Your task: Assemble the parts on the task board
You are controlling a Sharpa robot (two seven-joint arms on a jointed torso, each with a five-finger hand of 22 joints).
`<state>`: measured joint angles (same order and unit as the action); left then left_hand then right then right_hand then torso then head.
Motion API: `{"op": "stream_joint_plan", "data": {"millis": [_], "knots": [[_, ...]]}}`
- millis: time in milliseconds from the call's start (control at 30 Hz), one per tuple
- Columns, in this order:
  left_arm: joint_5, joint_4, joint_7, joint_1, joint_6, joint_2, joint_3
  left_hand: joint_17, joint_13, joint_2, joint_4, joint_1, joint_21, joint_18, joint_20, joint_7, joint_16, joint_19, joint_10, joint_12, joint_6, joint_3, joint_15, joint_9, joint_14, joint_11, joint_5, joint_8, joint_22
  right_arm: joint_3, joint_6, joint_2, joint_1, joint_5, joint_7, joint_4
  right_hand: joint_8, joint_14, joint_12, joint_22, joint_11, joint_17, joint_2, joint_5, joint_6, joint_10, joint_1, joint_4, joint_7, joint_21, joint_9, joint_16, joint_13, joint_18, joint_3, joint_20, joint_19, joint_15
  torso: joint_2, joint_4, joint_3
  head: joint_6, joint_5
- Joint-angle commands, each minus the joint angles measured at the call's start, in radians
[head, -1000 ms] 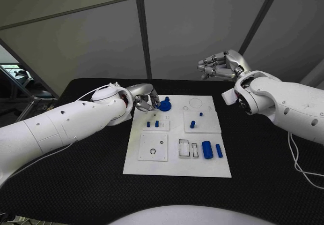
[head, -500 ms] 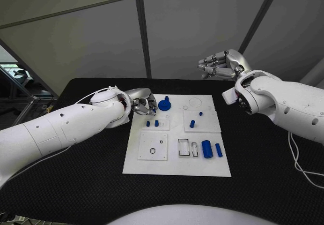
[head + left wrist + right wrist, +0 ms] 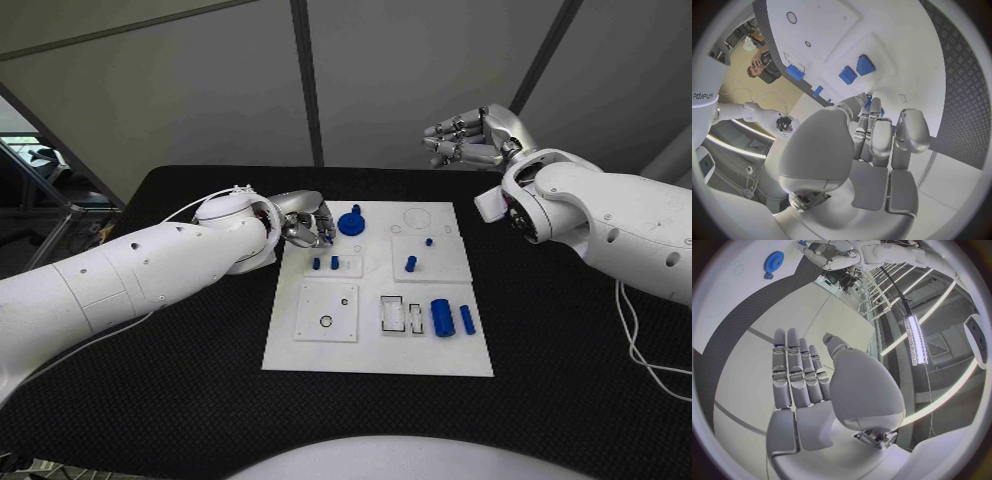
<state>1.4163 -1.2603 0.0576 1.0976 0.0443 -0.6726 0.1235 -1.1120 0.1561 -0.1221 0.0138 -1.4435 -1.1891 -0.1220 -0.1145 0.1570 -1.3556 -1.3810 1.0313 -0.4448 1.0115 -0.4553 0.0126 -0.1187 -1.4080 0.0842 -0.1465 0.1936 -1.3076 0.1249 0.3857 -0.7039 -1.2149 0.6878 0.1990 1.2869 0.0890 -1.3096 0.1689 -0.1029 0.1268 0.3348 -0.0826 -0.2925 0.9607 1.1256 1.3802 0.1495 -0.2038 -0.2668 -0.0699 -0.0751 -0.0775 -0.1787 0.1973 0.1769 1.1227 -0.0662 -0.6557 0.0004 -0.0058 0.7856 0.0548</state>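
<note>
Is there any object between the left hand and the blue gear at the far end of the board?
Nothing visible stands between them. The left hand sits just beside the blue gear, at the board's far left corner, with only bare white plate between its fingers and the gear. The pictures do not settle whether they touch.

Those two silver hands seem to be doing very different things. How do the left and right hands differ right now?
The left hand is low, at the far left part of the task board, beside the blue gear; the right hand is raised off the table, beyond the board's far right. The left hand's fingers curl in, while the right wrist view shows the right hand's fingers straight, side by side. Both are silver, on white arms, but only the left appears to hold something, a small blue piece.
</note>
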Motion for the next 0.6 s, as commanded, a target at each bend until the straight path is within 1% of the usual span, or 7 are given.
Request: {"op": "stream_joint_plan", "data": {"millis": [33, 367, 600], "knots": [[-0.004, 0.005, 0.007, 0.001, -0.014, 0.004, 0.0, 0.001, 0.0, -0.001, 0.0, 0.009, -0.004, 0.036, 0.002, 0.0, 0.003, -0.007, 0.007, 0.003, 0.004, -0.007, -0.003, 0.001, 0.0, 0.001, 0.005, -0.005, -0.043, 0.001, -0.005, 0.0, -0.002, 0.002, 0.006, 0.001, -0.005, -0.007, -0.003, 0.001, 0.007, -0.001, 0.007, -0.005, 0.001, 0.0, -0.002, 0.001, -0.002, 0.002, 0.0, 0.005, 0.002, -0.005, -0.002, -0.003, 0.007, -0.002, 0.0, -0.0002, 0.0, 0.001, 0.0], [-0.004, 0.021, 0.008, 0.0, -0.025, 0.019, -0.001, 0.0, 0.0, -0.001, -0.001, 0.009, -0.004, 0.036, 0.002, 0.0, 0.003, -0.007, 0.007, 0.004, 0.004, -0.008, -0.003, 0.001, 0.0, 0.001, 0.005, -0.005, -0.043, 0.001, -0.005, 0.001, -0.001, 0.002, 0.006, 0.003, -0.005, -0.007, -0.003, 0.001, 0.007, -0.001, 0.007, -0.005, 0.001, 0.0, -0.002, 0.001, -0.002, 0.002, 0.0, 0.005, 0.002, -0.005, -0.002, -0.003, 0.007, -0.002, 0.0, -0.0001, 0.0, 0.004, -0.001], [-0.004, 0.026, 0.012, 0.0, -0.032, 0.022, -0.002, 0.002, 0.0, -0.001, -0.002, 0.008, -0.003, 0.035, 0.003, -0.001, 0.004, -0.006, 0.008, 0.004, 0.004, -0.009, -0.003, 0.001, 0.0, 0.0, 0.006, -0.005, -0.043, 0.001, -0.006, 0.0, -0.001, 0.002, 0.007, 0.003, -0.005, -0.007, -0.003, 0.001, 0.007, -0.001, 0.007, -0.005, 0.001, 0.0, -0.002, 0.001, -0.002, 0.002, 0.0, 0.005, 0.002, -0.005, -0.002, -0.003, 0.007, -0.002, 0.0, 0.0, 0.0002, 0.004, -0.001]]}}
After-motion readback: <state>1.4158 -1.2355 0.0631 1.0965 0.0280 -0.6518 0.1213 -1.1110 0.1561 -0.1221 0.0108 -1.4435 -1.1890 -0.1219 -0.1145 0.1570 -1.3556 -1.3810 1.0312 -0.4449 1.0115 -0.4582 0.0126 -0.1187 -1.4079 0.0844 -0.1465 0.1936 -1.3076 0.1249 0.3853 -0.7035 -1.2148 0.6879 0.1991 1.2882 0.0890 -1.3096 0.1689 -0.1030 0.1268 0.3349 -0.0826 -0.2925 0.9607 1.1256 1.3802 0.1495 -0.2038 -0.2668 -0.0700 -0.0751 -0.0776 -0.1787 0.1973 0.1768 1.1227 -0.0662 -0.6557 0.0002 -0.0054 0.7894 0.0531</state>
